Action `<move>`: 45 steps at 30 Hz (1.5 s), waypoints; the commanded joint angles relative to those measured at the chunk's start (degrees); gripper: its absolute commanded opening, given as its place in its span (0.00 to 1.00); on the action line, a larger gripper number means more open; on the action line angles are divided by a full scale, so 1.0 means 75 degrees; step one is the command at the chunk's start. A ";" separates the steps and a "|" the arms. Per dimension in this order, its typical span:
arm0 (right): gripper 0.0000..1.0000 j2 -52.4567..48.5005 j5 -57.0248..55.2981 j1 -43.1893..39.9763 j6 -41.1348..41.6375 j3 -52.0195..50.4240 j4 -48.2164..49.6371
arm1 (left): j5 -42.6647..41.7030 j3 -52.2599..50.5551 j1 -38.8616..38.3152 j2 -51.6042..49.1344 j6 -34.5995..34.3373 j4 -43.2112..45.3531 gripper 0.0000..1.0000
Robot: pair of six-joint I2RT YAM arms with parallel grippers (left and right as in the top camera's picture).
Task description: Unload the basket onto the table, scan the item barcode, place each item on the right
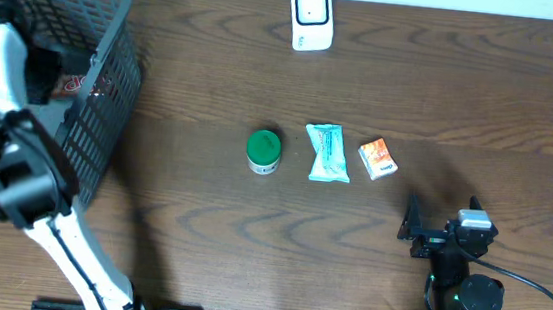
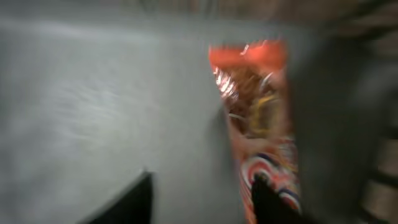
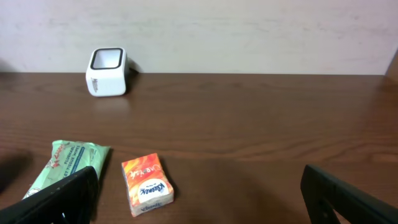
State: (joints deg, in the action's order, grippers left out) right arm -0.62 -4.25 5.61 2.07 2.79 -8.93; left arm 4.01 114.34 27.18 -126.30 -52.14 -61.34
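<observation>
Wooden table (image 1: 199, 239), basket (image 1: 112, 80): we can't tell if left gripper (image 2: 199, 193) holds the snack packet (image 2: 258, 112); right gripper (image 3: 199, 177) gapes wide; next, probably the scanner (image 1: 311, 15).

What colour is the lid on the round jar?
The lid is green, best seen in the overhead view.

The orange pack (image 3: 147, 184) reads "Kleenex".

Grey mesh basket (image 1: 111, 90) far left; green jar (image 1: 264, 150), mint packet (image 1: 328, 153), orange tissue pack (image 1: 378, 158) at centre.
</observation>
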 commanded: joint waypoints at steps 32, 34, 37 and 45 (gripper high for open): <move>0.99 0.0032 0.0038 0.0067 -0.0114 -0.0038 0.0015 | 0.5013 -0.2646 -0.0676 0.7172 0.2011 0.2483 0.99; 0.99 0.0032 0.0038 0.0067 -0.0117 -0.0038 0.0015 | 0.4951 -0.3025 -0.0664 0.6907 0.1999 0.2824 0.98; 0.99 0.0032 0.0038 0.0067 -0.0117 -0.0038 0.0017 | 0.4278 -0.3042 -0.0656 0.6274 0.1999 0.2865 0.98; 0.99 0.0032 0.0038 0.0067 -0.0117 -0.0038 0.0015 | 0.1367 -0.2221 -0.0525 0.3631 0.1212 0.2818 0.98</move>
State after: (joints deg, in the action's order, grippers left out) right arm -0.64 -4.25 5.61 2.07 2.79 -8.93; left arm 24.16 94.65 22.85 -93.58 -38.98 -39.42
